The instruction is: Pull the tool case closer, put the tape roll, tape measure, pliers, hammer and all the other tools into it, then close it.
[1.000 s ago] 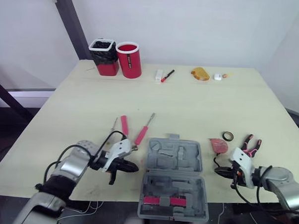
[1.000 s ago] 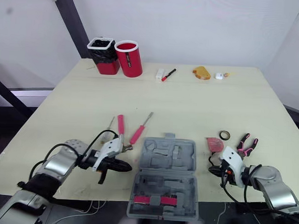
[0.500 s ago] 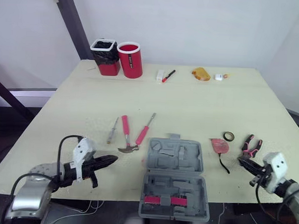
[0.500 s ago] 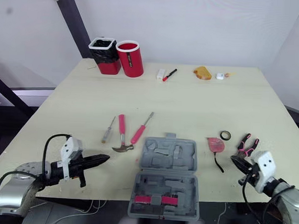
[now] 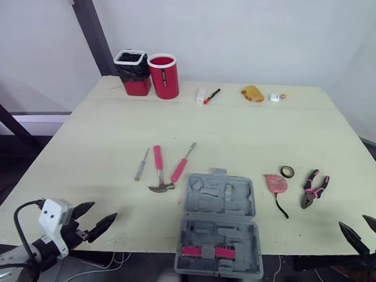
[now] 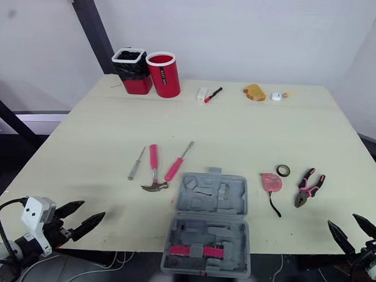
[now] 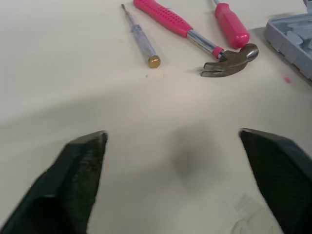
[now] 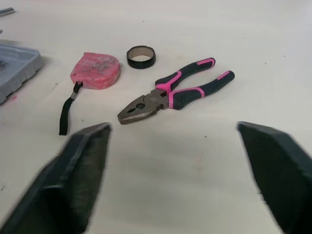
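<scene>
The grey tool case (image 5: 218, 226) lies open and flat at the near middle of the counter (image 5: 238, 137), its near half seemingly over the edge, with a pink piece seated in one slot. It looks like moulded hard plastic: stiff, light, likely to slide, so a side wall near the hinge is the safest place to grab. Left of it lie the hammer (image 5: 160, 174) (head-heavy, best pinched on the pink handle close to the head), a pink screwdriver (image 5: 182, 164) and a thin tester screwdriver (image 5: 141, 165), which may roll. Right of it are the tape measure (image 5: 275, 182), rounded and with a limp strap, the small tape roll (image 5: 288, 171) just beyond it, to be pinched across its thin wall, and the pliers (image 5: 313, 189), best taken across both rubbery handles. The left gripper (image 5: 100, 212) hovers spread and empty at the near left corner; the right gripper (image 5: 352, 220), also spread and empty, hangs off the near right corner. The counter is pale, smooth and matte. Two red dustbins (image 5: 163, 75) and small oddments line its far edge against a plain white wall.
</scene>
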Tool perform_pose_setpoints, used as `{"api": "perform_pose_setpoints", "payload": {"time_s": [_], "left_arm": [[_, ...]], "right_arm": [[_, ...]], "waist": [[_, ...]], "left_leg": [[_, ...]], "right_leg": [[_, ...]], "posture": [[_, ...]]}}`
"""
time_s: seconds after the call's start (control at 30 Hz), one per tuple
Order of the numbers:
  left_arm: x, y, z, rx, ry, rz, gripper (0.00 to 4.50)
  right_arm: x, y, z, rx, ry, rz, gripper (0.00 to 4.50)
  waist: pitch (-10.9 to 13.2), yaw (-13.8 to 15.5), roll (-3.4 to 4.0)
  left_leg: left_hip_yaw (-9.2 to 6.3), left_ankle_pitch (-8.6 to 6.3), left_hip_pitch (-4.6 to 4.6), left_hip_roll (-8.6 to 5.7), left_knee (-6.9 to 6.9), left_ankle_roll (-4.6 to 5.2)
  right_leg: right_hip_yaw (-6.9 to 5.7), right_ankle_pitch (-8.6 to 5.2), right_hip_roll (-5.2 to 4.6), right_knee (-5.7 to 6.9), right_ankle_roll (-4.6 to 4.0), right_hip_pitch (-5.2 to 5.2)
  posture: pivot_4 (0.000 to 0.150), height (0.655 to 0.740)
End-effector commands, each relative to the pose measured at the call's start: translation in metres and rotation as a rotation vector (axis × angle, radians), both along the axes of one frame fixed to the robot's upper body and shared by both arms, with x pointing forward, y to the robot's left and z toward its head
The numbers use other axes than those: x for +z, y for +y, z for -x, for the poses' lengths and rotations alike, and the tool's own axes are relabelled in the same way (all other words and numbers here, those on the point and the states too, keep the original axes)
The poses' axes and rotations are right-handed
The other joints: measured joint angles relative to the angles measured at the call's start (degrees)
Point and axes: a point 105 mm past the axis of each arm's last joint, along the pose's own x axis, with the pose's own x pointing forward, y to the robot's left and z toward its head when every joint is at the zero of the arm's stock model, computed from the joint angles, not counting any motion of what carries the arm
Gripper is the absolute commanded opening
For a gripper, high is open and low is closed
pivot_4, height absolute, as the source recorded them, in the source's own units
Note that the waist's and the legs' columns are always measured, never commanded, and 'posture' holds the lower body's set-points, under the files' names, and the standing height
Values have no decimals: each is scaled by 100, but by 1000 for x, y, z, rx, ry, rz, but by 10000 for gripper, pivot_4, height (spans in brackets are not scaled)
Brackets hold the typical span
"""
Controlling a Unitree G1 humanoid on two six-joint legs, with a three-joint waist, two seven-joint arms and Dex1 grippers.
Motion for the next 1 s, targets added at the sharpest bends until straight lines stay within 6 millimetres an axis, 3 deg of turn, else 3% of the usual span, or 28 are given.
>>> {"api": "perform_pose_setpoints", "payload": {"time_s": [0.03,0.23,0.37,0.67,1.0], "left_arm": [[8,8,3,20,-38,-4,45000],[19,-2,-7,-42,-79,-1,45000],[30,-21,-13,-144,-94,93,45000],[62,-84,-34,-424,-183,51,45000],[78,-139,-39,-615,-206,59,45000]], "right_arm": [[4,-12,11,-40,-13,3,44046],[11,0,-1,21,-27,18,44046],[18,11,-18,79,-22,63,44046],[48,37,-79,323,42,248,44046],[63,62,-146,617,154,503,44046]], "waist": [[0,0,1],[-2,-3,3],[-1,-9,3],[-2,-7,2],[6,-30,6]], "left_leg": [[1,0,-1,0,-1,0],[7,0,0,2,0,0],[8,0,-1,1,0,0],[27,0,-1,-13,1,0],[40,1,-3,-13,2,1]], "right_leg": [[0,0,-5,-1,0,-1],[0,0,-18,0,1,-2],[0,1,-18,0,0,-2],[6,3,-15,1,-1,-2],[8,15,0,1,17,-1]], "posture": [[1500,7371],[1500,7371],[1500,7371],[1500,7371],[1500,7371]]}}
